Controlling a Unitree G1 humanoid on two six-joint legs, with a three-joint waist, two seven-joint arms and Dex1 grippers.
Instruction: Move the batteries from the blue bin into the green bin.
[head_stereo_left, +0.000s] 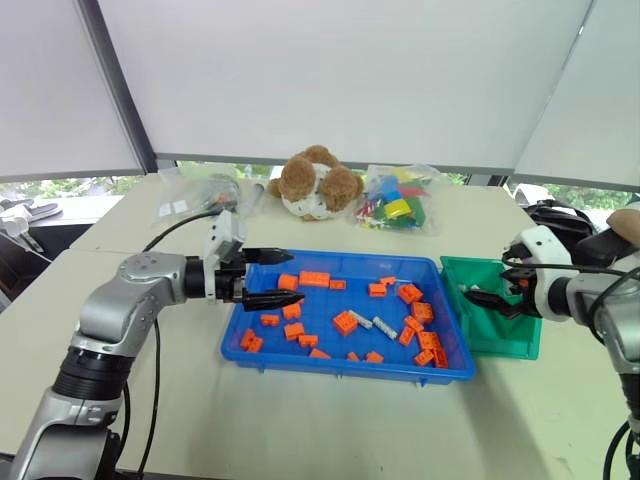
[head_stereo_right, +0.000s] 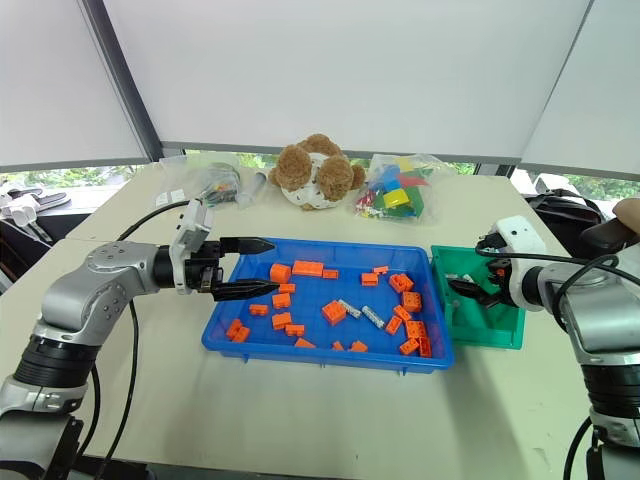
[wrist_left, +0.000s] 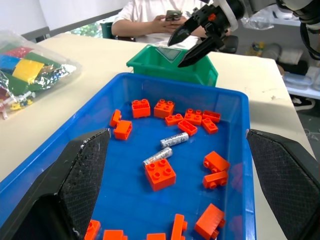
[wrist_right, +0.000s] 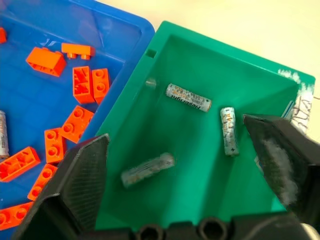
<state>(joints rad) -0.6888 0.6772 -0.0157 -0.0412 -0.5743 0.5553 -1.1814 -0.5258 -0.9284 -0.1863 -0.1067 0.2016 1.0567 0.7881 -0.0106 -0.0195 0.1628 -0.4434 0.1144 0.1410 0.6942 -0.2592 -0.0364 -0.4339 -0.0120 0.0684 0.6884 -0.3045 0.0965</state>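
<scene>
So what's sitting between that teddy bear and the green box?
In the left eye view, a clear bag of colourful bricks lies beside the teddy bear; from there to the green bin it is bare table.

The blue bin is open on top, but orange bricks lie all around the two batteries, some just beside them. The left gripper hangs over its left end. The right gripper hangs over the green bin. Teddy and toy bag sit behind.
</scene>
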